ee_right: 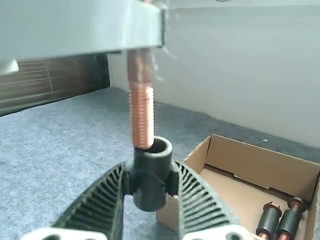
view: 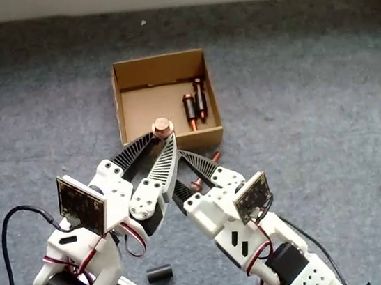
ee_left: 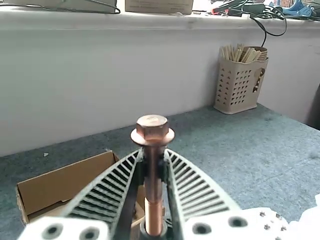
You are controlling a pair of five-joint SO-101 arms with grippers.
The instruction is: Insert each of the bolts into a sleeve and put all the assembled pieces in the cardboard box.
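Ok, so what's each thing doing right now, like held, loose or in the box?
left pincer: shut on the bolt.
right pincer: shut on the sleeve.
bolt: held upright, tip at the sleeve's mouth, not pushed in.
sleeve: held upright under the bolt.
cardboard box: open, two assembled pieces lying inside.
spare sleeve: loose on the table.

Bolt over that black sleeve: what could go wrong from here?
The tip of the bolt sits toward one side of the sleeve opening, so it might catch on the rim. The right gripper holds the sleeve by its fingertips only; a hard push could tilt it or knock it loose.
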